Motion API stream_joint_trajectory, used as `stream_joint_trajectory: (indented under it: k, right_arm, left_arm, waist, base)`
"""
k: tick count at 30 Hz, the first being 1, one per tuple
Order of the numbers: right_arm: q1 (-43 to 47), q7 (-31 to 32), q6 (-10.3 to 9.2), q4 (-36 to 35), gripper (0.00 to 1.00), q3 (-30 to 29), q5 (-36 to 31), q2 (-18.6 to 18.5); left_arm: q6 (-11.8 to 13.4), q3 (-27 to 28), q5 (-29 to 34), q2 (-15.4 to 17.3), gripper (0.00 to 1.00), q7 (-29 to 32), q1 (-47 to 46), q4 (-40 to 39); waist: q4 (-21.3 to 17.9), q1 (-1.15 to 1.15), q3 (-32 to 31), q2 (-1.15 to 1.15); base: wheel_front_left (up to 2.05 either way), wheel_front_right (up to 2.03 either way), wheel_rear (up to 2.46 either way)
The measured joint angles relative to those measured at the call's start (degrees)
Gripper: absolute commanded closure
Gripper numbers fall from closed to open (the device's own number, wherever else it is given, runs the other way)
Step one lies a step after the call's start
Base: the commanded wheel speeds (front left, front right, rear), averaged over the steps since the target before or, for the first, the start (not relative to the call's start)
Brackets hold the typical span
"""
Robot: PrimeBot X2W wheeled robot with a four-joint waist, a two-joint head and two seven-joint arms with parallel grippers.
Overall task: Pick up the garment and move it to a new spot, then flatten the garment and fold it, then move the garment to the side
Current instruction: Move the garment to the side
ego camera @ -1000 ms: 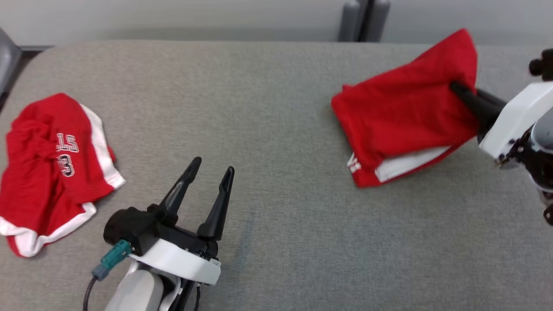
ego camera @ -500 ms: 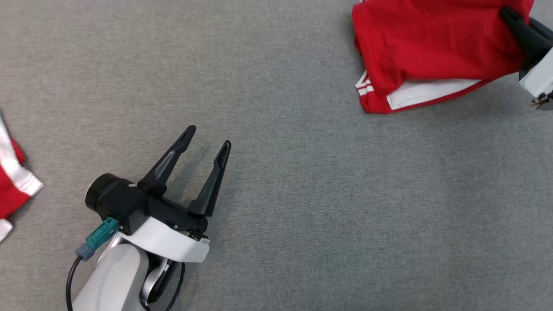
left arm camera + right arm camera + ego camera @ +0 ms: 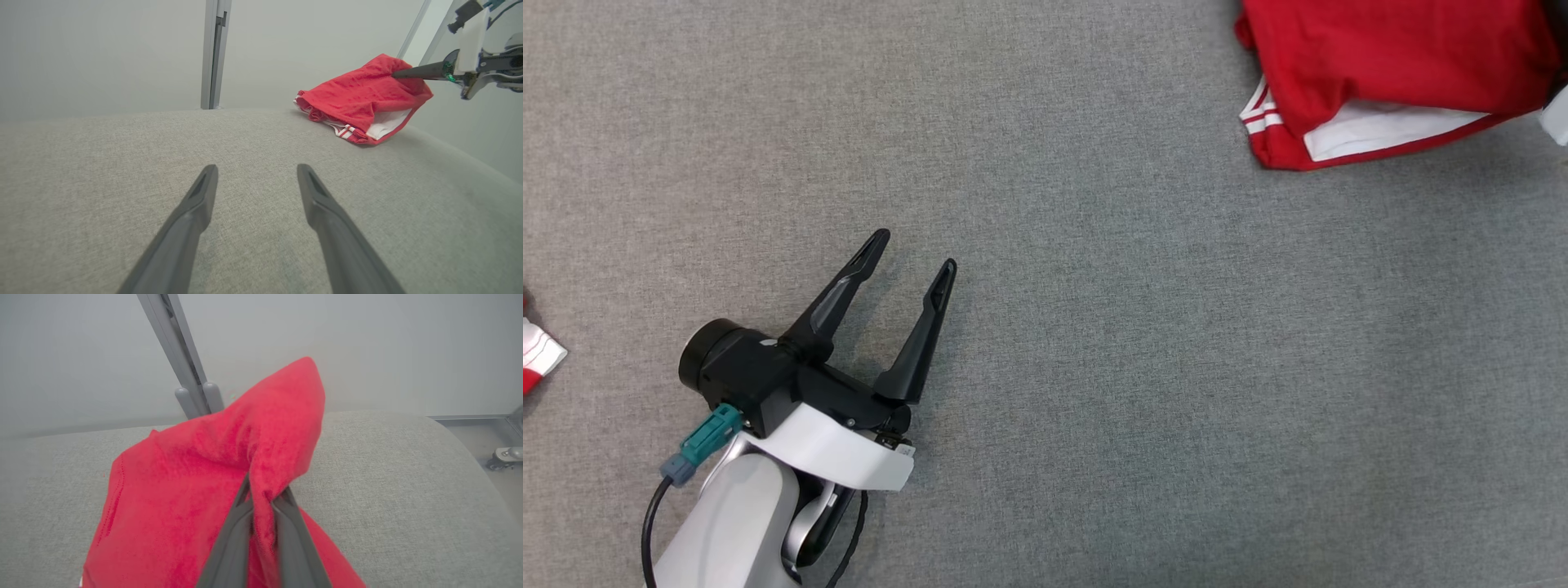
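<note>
- Head view: the left gripper (image 3: 913, 251) sits low over the grey counter (image 3: 1111, 392), its two dark fingers spread wide apart with nothing between them. The red garment (image 3: 1396, 57), white-trimmed, lies bunched at the top right corner. A bit of another red-and-white cloth (image 3: 538, 356) pokes in at the left edge.
- Left wrist view: the garment sits far across the counter near its rounded edge. The right gripper (image 3: 397, 75) has it pinched at the raised upper corner, and a grey post (image 3: 214, 53) stands behind.
- Right wrist view: the fingers are closed tight on a red fold, which peaks above them. The rest drapes down onto the counter.
</note>
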Motion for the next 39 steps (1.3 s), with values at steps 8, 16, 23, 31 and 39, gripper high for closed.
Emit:
stream_joint_trajectory:
  k: [8,16,23,31,39]
  right_arm:
    - [-3.61,-4.50,0.00,7.89,0.00,-1.25,-8.21,2.57]
    - [-4.31,-10.57,0.00,10.12,0.00,-1.81,-12.87,4.21]
    - [-0.44,-16.50,0.00,4.81,0.00,-0.07,-14.52,5.45]
    - [11.46,-20.93,0.01,-6.50,0.00,-1.69,-14.54,5.13]
    - [26.88,-22.15,0.00,-15.27,0.00,-10.85,-16.15,5.32]
  left_arm:
    - [0.00,0.25,-0.22,-0.77,0.00,0.00,0.03,0.76]
    - [0.00,1.01,-0.44,-1.64,0.00,0.00,0.68,1.36]
    - [0.00,3.53,-0.24,-3.04,0.00,0.00,3.34,1.97]
    - [0.00,9.10,1.10,-3.12,0.00,0.00,7.75,2.11]
    - [0.01,13.60,2.32,-4.24,0.00,0.00,11.17,1.36]
  waist:
    - [0.33,0.00,-1.04,0.00]
    - [0.65,0.00,-3.93,0.00]
    - [0.92,0.00,-8.98,0.00]
    - [2.81,0.00,-16.83,0.00]
    - [6.34,0.00,-21.47,0.00]
  base:
    - [0.00,0.00,0.00]
    - [0.00,0.00,0.00]
    - [0.00,0.00,0.00]
    - [0.00,0.00,0.00]
    - [0.00,0.00,0.00]
